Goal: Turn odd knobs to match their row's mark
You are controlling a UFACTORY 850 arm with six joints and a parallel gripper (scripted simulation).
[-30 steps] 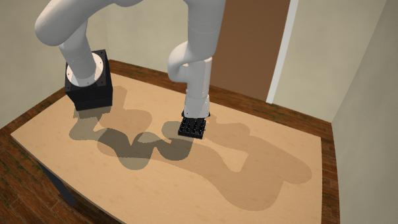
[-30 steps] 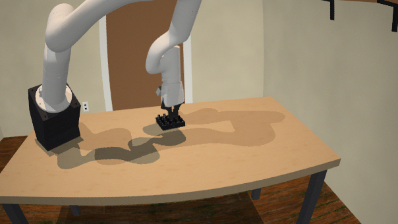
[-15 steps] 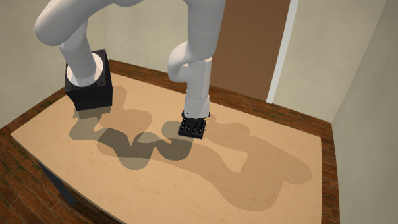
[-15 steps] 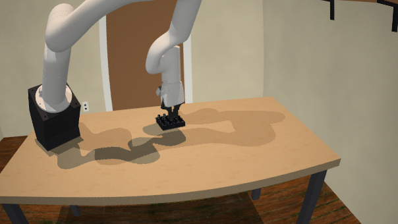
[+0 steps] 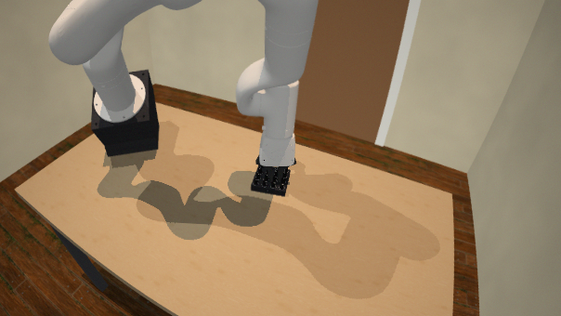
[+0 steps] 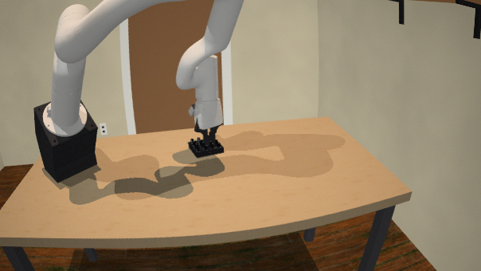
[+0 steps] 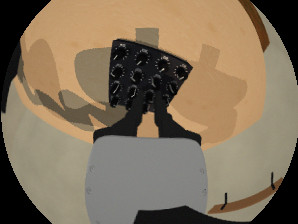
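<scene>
Plain room, likely lab or test cell: arm base (image 5: 152, 145) (image 6: 92, 161) bolted-looking at left of wooden bench (image 5: 223, 274) (image 6: 255, 211); brown door (image 5: 355, 60) (image 6: 171, 72), beige walls, wood-plank floor, wall outlet (image 6: 103, 128).

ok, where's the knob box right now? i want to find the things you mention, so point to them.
The knob box (image 5: 269, 190) (image 6: 209, 152) (image 7: 131, 67) stands on the table (image 5: 223, 279) (image 6: 239, 207) (image 7: 200, 30), directly below the gripper (image 6: 209, 141) (image 7: 149, 97); in the exterior view it's right of the arm's black base (image 5: 135, 139) (image 6: 72, 155).

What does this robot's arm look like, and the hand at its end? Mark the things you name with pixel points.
The smooth, light-grey, rounded arm (image 5: 287, 42) (image 6: 224, 24) has thin seam lines. The hand (image 6: 209, 140) (image 7: 149, 97) has a pale, screw-dotted housing and slim black fingers. No cables show on either.
</scene>
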